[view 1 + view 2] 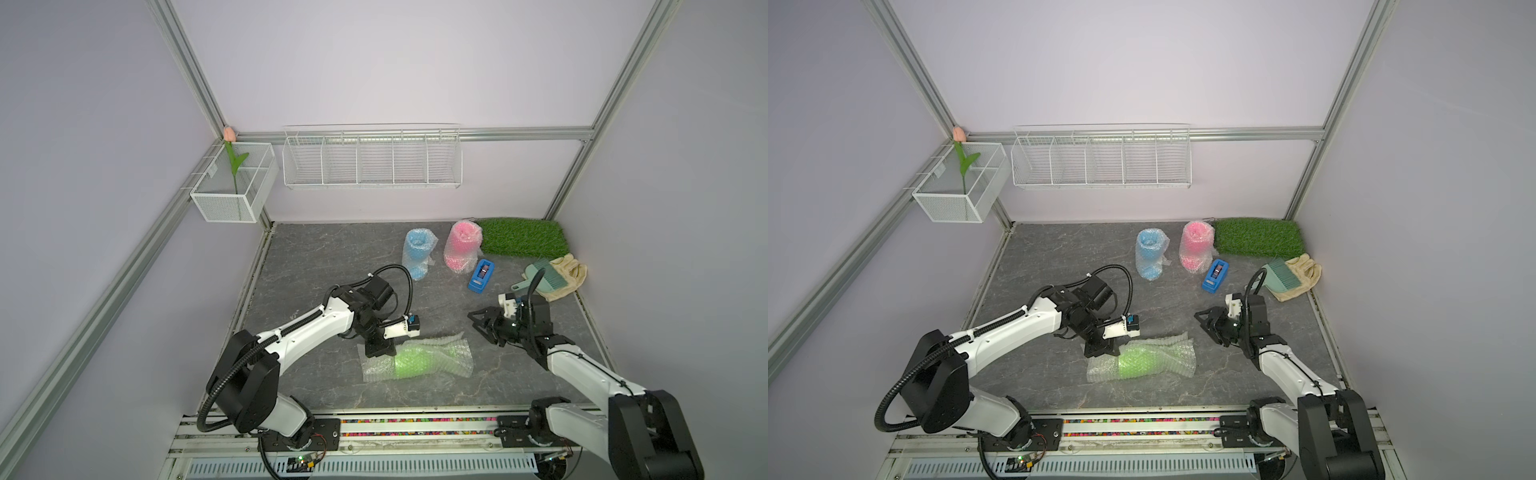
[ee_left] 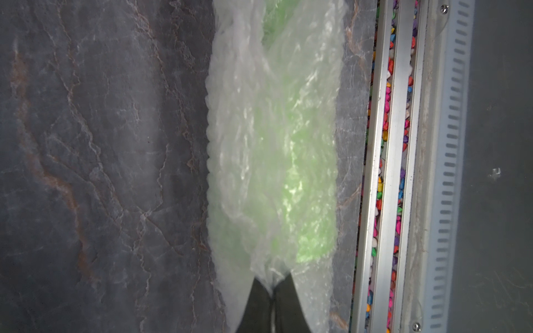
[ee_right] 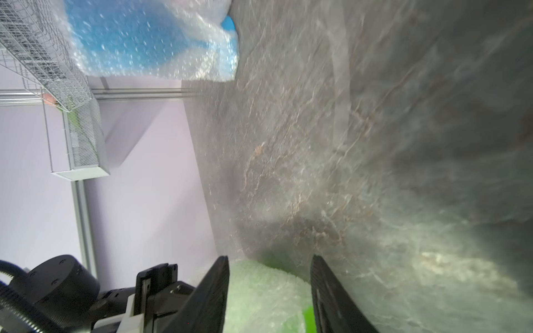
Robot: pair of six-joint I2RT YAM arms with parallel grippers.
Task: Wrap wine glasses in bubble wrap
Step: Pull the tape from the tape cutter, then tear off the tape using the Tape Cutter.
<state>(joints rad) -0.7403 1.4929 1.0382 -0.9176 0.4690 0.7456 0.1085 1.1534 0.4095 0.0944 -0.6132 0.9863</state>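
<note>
The lime goblet (image 1: 409,361), blue goblet (image 1: 417,254) and pink goblet (image 1: 460,246) show through whitish bubble wrap (image 1: 455,359) on grey-veined tabletop (image 1: 324,257).

White arms (image 1: 309,328) with black joints (image 1: 249,378), ribbed black cables (image 1: 411,291), black right claw (image 1: 484,328)

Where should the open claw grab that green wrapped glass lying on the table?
Probably at the creased waist of the bubble wrap, just past the wide body of the green glass. It lies on its side, so the open right claw would come from above, straddling the roll. The left claw pinches the wrap's other end.
</note>
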